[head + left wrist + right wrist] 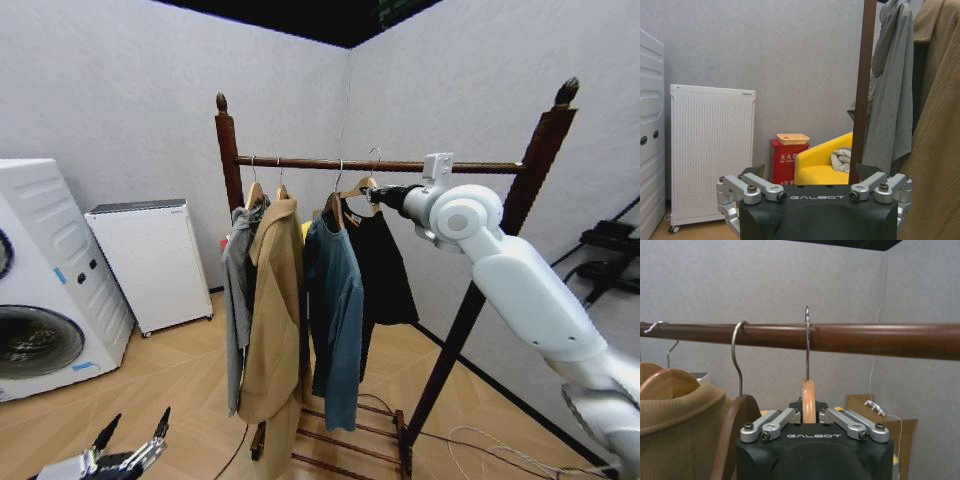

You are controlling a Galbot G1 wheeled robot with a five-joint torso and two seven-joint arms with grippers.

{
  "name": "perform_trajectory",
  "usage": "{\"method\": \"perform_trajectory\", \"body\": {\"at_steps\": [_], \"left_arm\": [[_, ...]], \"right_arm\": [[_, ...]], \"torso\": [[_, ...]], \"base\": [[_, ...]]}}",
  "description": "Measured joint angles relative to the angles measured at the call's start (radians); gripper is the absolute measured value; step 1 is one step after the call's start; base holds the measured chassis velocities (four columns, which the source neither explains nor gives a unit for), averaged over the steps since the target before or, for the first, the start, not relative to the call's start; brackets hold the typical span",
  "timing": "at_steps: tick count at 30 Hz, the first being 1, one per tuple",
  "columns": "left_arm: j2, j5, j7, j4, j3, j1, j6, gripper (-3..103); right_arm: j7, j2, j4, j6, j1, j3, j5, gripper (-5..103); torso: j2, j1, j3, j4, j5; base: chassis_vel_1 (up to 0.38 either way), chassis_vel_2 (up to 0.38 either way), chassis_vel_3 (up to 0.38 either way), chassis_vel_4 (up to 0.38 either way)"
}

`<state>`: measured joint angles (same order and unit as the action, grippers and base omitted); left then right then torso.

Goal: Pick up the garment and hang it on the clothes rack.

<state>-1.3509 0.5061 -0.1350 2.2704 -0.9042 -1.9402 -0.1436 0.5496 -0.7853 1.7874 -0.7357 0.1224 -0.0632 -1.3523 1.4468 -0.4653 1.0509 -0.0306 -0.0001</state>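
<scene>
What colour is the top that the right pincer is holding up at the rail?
Plain black top, no pattern; clearest in the head view.

Right arm reaches up and forward, its tool (809, 416) clamped shut; left tool (128, 448) hangs low, fingers spread.

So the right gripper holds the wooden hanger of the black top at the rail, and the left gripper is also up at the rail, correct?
Not quite. The right gripper does hold the hanger of the black top at the rail. The left gripper, however, is not at the rail: the head view shows it low down near the floor, its jaws open.
</scene>
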Motion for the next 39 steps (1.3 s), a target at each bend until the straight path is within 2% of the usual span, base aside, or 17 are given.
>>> {"method": "perform_trajectory", "body": {"at_steps": [14,17,18,20,21,23,24,27,28,31,32,34,35,36,38,39], "left_arm": [[0.0,0.0,0.0,0.0,0.0,0.0,0.0,100],[0.0,0.0,0.0,0.0,0.0,0.0,0.0,100],[0.0,0.0,0.0,0.0,0.0,0.0,0.0,100],[0.0,0.0,0.0,0.0,0.0,0.0,0.0,100],[0.0,0.0,0.0,0.0,0.0,0.0,0.0,100],[0.0,0.0,0.0,0.0,0.0,0.0,0.0,100],[0.0,0.0,0.0,0.0,0.0,0.0,0.0,100],[0.0,0.0,0.0,0.0,0.0,0.0,0.0,100],[0.0,0.0,0.0,0.0,0.0,0.0,0.0,100],[0.0,0.0,0.0,0.0,0.0,0.0,0.0,100],[0.0,0.0,0.0,0.0,0.0,0.0,0.0,100],[0.0,0.0,0.0,0.0,0.0,0.0,0.0,100],[0.0,0.0,0.0,0.0,0.0,0.0,0.0,100],[0.0,0.0,0.0,0.0,0.0,0.0,0.0,100],[0.0,0.0,0.0,0.0,0.0,0.0,0.0,100],[0.0,0.0,0.0,0.0,0.0,0.0,0.0,100]], "right_arm": [[0.008,0.003,0.002,0.004,-0.053,0.02,0.014,10],[-0.035,0.008,0.002,0.004,-0.063,0.03,0.026,10],[-0.052,0.009,0.002,0.004,-0.068,0.037,0.031,7],[-0.074,0.011,0.006,-0.001,-0.087,0.058,0.038,16],[-0.074,0.011,0.006,-0.001,-0.087,0.058,0.038,16],[-0.101,0.038,0.051,0.001,-0.129,0.116,0.025,27],[-0.101,0.038,0.051,0.001,-0.129,0.116,0.025,27],[-0.136,0.114,0.163,0.004,-0.239,0.246,-0.022,43],[-0.136,0.114,0.163,0.004,-0.239,0.246,-0.022,43],[-0.147,0.182,0.272,0.027,-0.34,0.334,-0.047,54],[-0.138,0.211,0.328,0.044,-0.41,0.379,-0.059,60],[-0.132,0.22,0.359,0.049,-0.451,0.406,-0.065,60],[-0.1,0.224,0.423,0.048,-0.557,0.475,-0.093,71],[-0.078,0.219,0.451,0.043,-0.598,0.504,-0.109,76],[-0.056,0.208,0.483,0.038,-0.652,0.545,-0.126,76],[-0.045,0.187,0.519,0.03,-0.73,0.6,-0.129,81]], "torso": [[0.0,0.0,0.0,0.0001,-0.0001],[0.0,0.0,0.0,0.0001,-0.0001],[0.0,0.0,0.0,0.0001,0.0],[0.0,0.0,0.001,0.0001,0.0013],[0.0,0.0,0.001,0.0001,0.0013],[0.0,0.0,0.0,0.0002,0.0002],[0.0,0.0,0.0,0.0002,0.0002],[0.0,0.0,0.0,0.0001,0.0005],[0.0,0.0,0.0,0.0001,0.0005],[0.0,0.0,0.0,-0.0004,0.0001],[0.0,0.0,0.0,-0.0005,0.0001],[0.0,0.0,0.0,-0.0005,0.0002],[0.0,0.0,0.0,-0.0003,0.0003],[0.0,0.0,0.0,-0.0002,0.0003],[0.0,0.0,0.0,0.0001,-0.0001],[0.0,0.0,0.0,0.0001,-0.0001]], "base": [[0.0,0.0,0.0,0.0],[0.0,0.0,0.0,0.0],[0.0,0.0,0.0,0.0],[0.0,0.0,0.0,0.0],[0.0,0.0,0.0,0.0],[0.0,0.0,0.0,0.0],[0.0,0.0,0.0,0.0],[0.0,0.0,0.0,0.0],[0.0,0.0,0.0,0.0],[0.0,0.0,0.0,0.0],[0.0,0.0,0.0,0.0],[0.0,0.0,0.0,0.0],[0.0,0.0,0.0,0.0],[0.0,0.0,0.0,0.0],[0.0,0.0,0.0,0.0],[0.0,0.0,0.0,0.0]]}}
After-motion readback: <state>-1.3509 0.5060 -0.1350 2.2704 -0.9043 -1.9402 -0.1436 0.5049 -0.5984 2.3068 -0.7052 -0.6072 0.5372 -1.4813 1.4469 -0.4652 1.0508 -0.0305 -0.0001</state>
